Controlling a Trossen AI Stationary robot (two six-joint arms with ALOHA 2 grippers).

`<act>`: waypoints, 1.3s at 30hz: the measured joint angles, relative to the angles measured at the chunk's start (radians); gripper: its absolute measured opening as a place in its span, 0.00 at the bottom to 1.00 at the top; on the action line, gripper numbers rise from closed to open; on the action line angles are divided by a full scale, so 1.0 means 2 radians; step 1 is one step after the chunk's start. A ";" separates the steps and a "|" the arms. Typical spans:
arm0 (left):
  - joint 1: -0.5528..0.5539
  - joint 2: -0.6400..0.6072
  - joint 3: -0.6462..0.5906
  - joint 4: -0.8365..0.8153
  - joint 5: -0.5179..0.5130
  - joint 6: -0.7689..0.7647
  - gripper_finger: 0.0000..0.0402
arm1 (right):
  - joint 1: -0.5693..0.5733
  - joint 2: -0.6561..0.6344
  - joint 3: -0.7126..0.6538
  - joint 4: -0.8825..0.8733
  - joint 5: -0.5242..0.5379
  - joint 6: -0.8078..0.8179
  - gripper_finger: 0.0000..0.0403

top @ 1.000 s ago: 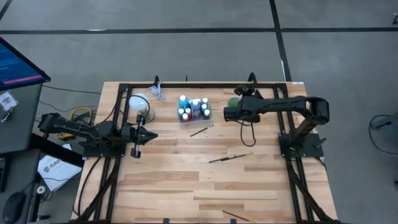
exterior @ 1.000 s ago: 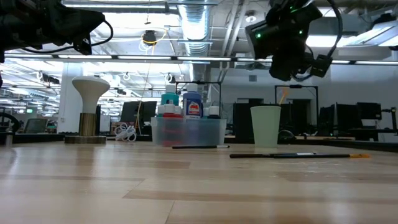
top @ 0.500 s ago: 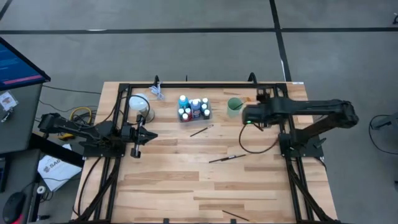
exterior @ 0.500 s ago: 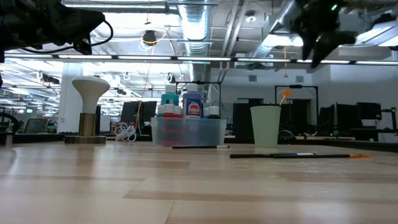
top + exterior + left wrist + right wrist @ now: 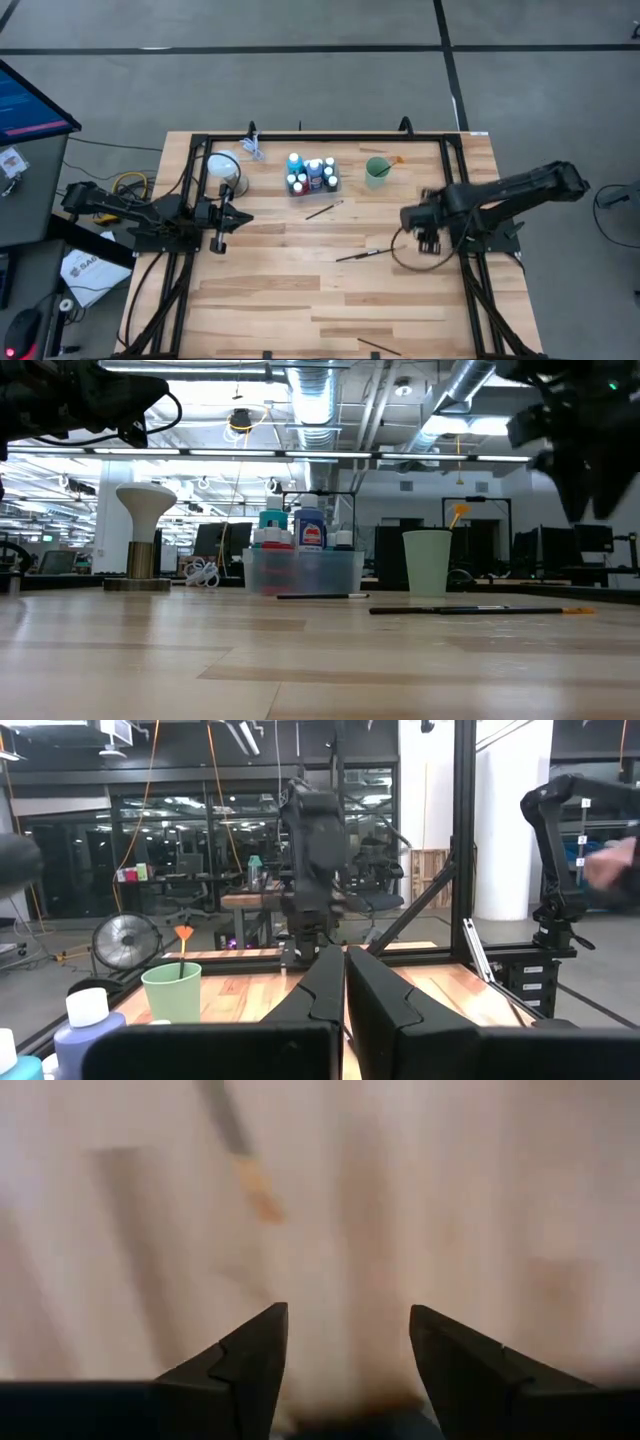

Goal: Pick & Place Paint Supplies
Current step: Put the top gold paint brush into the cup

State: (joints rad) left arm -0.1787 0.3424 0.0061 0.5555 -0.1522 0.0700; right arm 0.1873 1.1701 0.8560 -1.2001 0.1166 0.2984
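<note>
Moved: right hand [image 5: 428, 240] has swung away from the green cup [image 5: 376, 171] toward the orange-tipped brush [image 5: 371, 254] on the surface [image 5: 300, 300].
Right hand: fingers [image 5: 250, 1360] spread apart, holding nothing.
Left hand [image 5: 220, 238]: parked at the left edge, fingers [image 5: 325, 985] pressed together, empty.
Paint bottles [image 5: 311, 174]: standing in the clear tray [image 5: 303, 572].
Second brush [image 5: 323, 210]: lying just beside the tray.
Third brush [image 5: 458, 513]: orange tip poking up from the cup.

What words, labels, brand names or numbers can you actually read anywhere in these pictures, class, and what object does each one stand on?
None can be read for certain.
Tall blue paint bottle with a white label in the clear rectangular plastic tray: print too small to read.
White printed bag on the floor by the table: dark lettering, too small to read.
Blue monitor screen: lines of text, blurred.
Small printed card beside the monitor: unreadable.
</note>
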 joint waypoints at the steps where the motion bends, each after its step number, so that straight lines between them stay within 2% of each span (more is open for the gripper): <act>1: 0.000 0.000 0.000 0.000 0.000 0.000 0.00 | 0.009 0.005 -0.017 0.030 -0.013 0.001 0.51; 4: 0.000 0.000 0.000 0.000 0.000 0.000 0.00 | 0.028 0.026 -0.049 0.101 -0.029 0.001 0.51; 9: 0.000 0.000 0.000 0.001 0.000 0.000 0.00 | 0.038 0.079 -0.062 0.162 -0.032 -0.010 0.51; 16: 0.000 0.000 0.000 0.004 0.000 0.000 0.00 | 0.039 0.164 -0.076 0.222 -0.032 -0.033 0.50; 20: 0.000 0.000 0.000 0.004 0.000 0.000 0.00 | 0.038 0.193 -0.081 0.229 -0.038 -0.042 0.50; 24: 0.000 0.000 0.000 0.006 0.000 0.000 0.00 | 0.038 0.196 -0.081 0.232 -0.038 -0.048 0.38; 30: 0.000 0.000 0.000 0.007 0.000 0.000 0.00 | 0.033 0.190 -0.083 0.232 -0.036 -0.045 0.05; 39: 0.000 0.000 0.000 0.008 0.000 0.000 0.00 | 0.040 0.175 -0.084 0.226 -0.041 -0.033 0.01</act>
State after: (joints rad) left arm -0.1787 0.3424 0.0059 0.5705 -0.1524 0.0700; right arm 0.2668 1.5200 0.6882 -0.7471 0.0339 0.2329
